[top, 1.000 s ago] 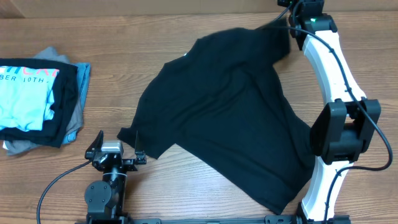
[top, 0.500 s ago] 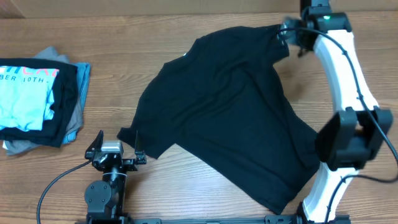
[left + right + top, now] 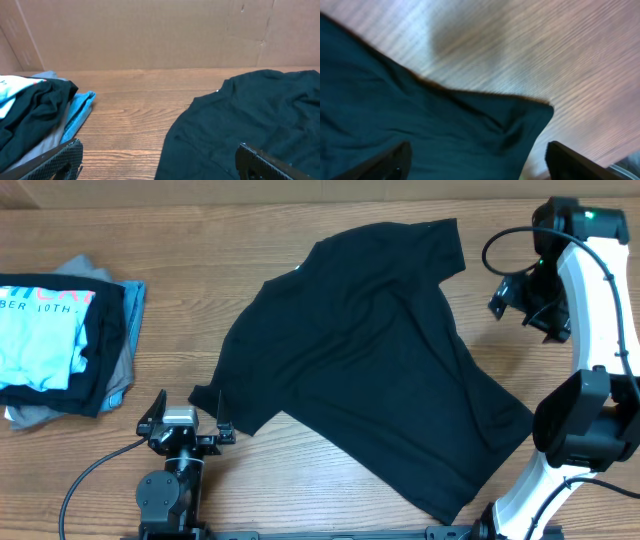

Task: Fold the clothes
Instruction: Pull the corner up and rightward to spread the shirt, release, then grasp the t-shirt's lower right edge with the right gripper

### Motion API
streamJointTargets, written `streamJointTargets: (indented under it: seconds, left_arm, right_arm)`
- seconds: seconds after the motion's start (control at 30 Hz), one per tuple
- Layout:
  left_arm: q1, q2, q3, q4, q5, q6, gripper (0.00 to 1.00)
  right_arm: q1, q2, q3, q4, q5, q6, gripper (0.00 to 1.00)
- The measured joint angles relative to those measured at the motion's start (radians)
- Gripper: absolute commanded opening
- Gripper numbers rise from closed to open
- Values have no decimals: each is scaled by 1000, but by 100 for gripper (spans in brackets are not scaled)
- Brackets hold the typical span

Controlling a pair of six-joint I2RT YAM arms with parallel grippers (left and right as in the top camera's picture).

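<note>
Overhead, the black T-shirt (image 3: 370, 360) lies spread across the middle of the tabletop (image 3: 300, 230), and a stack of folded garments (image 3: 60, 345) sits at far left. The left tool (image 3: 188, 417) is spread wide just beside the lower sleeve. The right tool (image 3: 522, 298) hangs beside the upper sleeve, off the cloth.

In the left wrist view, the fingers (image 3: 55, 160) are wide and empty, with the shirt ahead on the right.

In the right wrist view, the fingers (image 3: 570, 162) are wide and empty above a hem corner.
</note>
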Motion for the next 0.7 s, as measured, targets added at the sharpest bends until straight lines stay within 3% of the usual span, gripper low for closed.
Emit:
streamJointTargets:
  seconds: [0.53,0.7]
  left_arm:
    - [0,0,0,0,0,0,100]
    - [0,0,0,0,0,0,100]
  right_arm:
    - [18,-6,-295,0,-26,47,86]
    - [18,-100,-357,5,-26,53,90]
